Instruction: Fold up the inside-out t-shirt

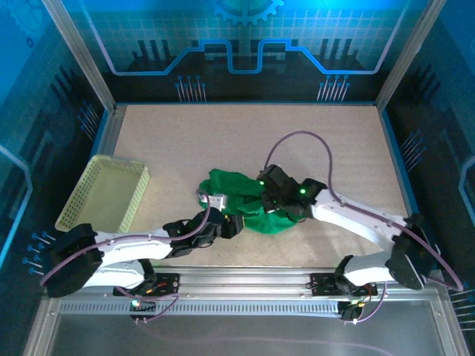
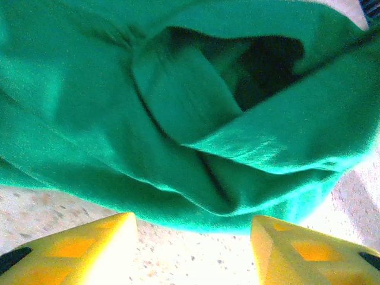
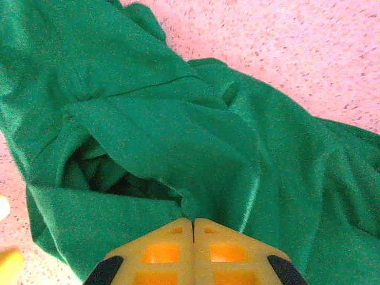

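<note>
The inside-out t-shirt [image 1: 239, 191] lies crumpled in a bright-green heap at the middle of the table. Its folds hang loose around a dark opening [image 2: 267, 65]. My left gripper [image 1: 231, 225] sits at the heap's near-left edge. It is open, and its yellow fingers [image 2: 89, 249] stand apart over bare table just short of the t-shirt's hem [image 2: 202, 222]. My right gripper [image 3: 193, 223] is over the heap from the right. Its tips are pressed together on a pinch of the t-shirt [image 3: 178, 130], and creases run out from that spot.
A pale yellow-green perforated basket [image 1: 104, 194] stands at the left of the table. The speckled tabletop [image 1: 245, 133] is bare behind the heap. Walls [image 1: 245, 74] and frame posts close in the back and sides, and a metal rail [image 1: 245, 282] runs along the near edge.
</note>
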### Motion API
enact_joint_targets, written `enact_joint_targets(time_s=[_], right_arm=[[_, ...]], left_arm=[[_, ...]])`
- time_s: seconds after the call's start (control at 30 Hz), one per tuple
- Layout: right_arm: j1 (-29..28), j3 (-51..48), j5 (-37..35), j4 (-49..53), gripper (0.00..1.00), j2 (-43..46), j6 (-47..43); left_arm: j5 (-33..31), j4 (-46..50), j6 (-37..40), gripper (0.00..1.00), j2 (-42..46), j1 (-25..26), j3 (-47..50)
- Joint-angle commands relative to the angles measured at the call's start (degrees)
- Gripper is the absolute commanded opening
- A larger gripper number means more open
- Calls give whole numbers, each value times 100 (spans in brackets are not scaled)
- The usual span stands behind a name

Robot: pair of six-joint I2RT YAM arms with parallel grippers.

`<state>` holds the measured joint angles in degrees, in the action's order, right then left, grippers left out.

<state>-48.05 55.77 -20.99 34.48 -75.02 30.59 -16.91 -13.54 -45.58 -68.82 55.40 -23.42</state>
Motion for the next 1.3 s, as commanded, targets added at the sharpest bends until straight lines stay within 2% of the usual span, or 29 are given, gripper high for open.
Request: enact_joint_targets(time_s=[0.0,0.2,0.3,0.47,0.6,0.67,0.7,0.77,0.83,0.97,1.03,1.13,1.27], right_arm=[[1,-415,-207,-71,0,464,29],[493,-1369,-186,-277,0,1456,430],[941,-1870,-152,-299,0,2062,789],[2229,-2417,86,55,0,2975,1296],[3522,-2366,276,528,0,3328,1389],[4226,-2327,640,491,0,3329,1257],[4505,-2305,912,369,9,3250,1123],[4757,-2039,1156,417,40,2867,881],[4549,-1707,1023,525,55,2505,581],[3262,-1212,22,735,74,2262,281],[2674,-1085,-125,697,78,2090,215],[1999,-1131,499,240,80,1623,194],[943,-1243,889,-555,83,820,317]], left_arm=[[3,373,168,61,355,-361,76],[120,1249,277,71,722,-1252,-144],[73,1712,301,74,819,-1664,-276],[122,2371,334,80,587,-2320,-634],[261,2508,460,82,100,-2563,-949],[394,2578,540,82,-278,-2602,-1191],[519,2564,602,83,-445,-2601,-1305],[840,2513,676,83,-802,-2586,-1507],[1242,2236,789,83,-1022,-2526,-1584],[1339,1915,1041,86,-1249,-1985,-1717],[1337,1880,1153,86,-1434,-1683,-1853],[1328,1716,1187,86,-1700,-1338,-1933],[1509,1604,1012,83,-2310,-1235,-2119]])
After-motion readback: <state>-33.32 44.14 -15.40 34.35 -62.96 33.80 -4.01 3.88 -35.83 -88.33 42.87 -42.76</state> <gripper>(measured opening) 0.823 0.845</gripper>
